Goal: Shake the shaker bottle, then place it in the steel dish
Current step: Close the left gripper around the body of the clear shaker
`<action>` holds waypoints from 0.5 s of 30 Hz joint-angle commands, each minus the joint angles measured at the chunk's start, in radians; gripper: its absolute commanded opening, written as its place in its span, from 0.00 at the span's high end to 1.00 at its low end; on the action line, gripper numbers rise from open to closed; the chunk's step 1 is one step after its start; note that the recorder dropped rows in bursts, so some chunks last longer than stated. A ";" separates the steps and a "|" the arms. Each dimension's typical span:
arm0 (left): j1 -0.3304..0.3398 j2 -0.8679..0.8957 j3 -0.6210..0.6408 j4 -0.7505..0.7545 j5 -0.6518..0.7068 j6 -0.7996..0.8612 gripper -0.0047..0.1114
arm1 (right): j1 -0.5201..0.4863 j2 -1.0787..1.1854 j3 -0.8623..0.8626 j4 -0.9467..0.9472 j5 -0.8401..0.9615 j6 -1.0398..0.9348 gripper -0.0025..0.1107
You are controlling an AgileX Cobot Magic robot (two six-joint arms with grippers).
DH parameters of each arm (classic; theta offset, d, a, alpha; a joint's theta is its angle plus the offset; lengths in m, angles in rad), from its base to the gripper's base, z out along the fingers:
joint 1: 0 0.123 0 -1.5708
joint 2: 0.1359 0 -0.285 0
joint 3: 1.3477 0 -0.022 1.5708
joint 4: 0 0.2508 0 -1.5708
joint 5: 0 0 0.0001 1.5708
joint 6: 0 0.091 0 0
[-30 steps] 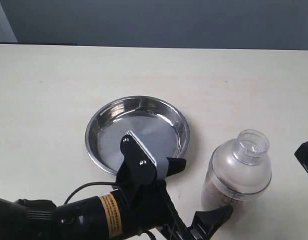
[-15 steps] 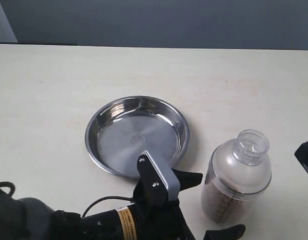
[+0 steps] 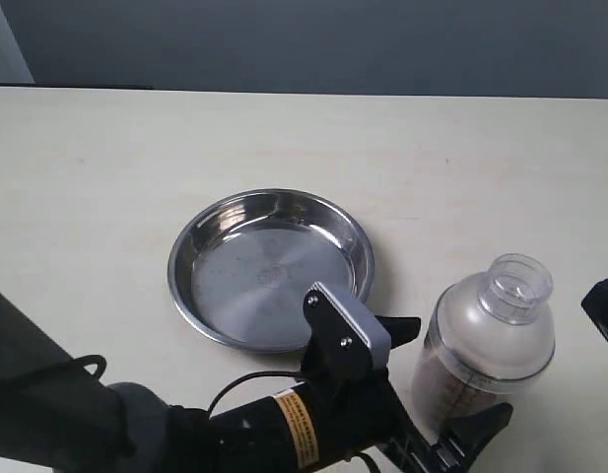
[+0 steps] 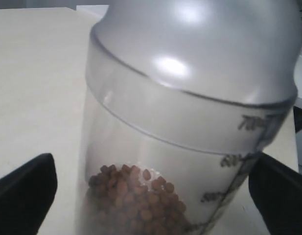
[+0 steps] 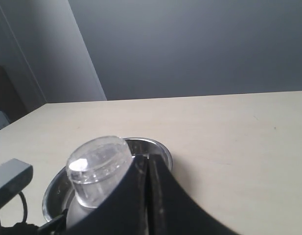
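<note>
The shaker bottle stands on the table to the right of the steel dish; it is clear, with a frosted dome and brown granules at the bottom. My left gripper is open, one finger on each side of the bottle's lower body. In the left wrist view the bottle fills the space between the gripper's black fingers, with a small gap on one side. My right gripper is shut on nothing, just beside the bottle's cap. It shows at the right edge of the exterior view.
The cream table runs back to a grey wall. The dish rim lies just behind the bottle in the right wrist view. My left arm and its cable cover the table's front edge.
My left arm has moved to the right, bringing its fingers round the bottle. The bottle has shifted a little to the right. The right gripper has stayed put.
</note>
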State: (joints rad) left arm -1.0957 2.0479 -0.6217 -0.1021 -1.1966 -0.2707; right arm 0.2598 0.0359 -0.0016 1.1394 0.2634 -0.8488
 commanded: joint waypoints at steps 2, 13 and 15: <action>-0.003 0.006 -0.042 -0.046 0.100 -0.067 0.05 | -0.001 -0.004 0.002 0.003 -0.003 -0.004 0.99; -0.003 0.006 -0.122 -0.102 0.201 -0.089 0.05 | -0.001 -0.004 0.002 0.003 -0.003 -0.004 0.99; -0.003 0.006 -0.150 -0.104 0.258 -0.084 0.05 | -0.001 -0.004 0.002 0.003 -0.009 -0.004 0.99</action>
State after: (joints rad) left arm -1.0957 2.0479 -0.7472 -0.1882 -0.9779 -0.3566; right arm 0.2598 0.0359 -0.0016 1.1394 0.2634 -0.8488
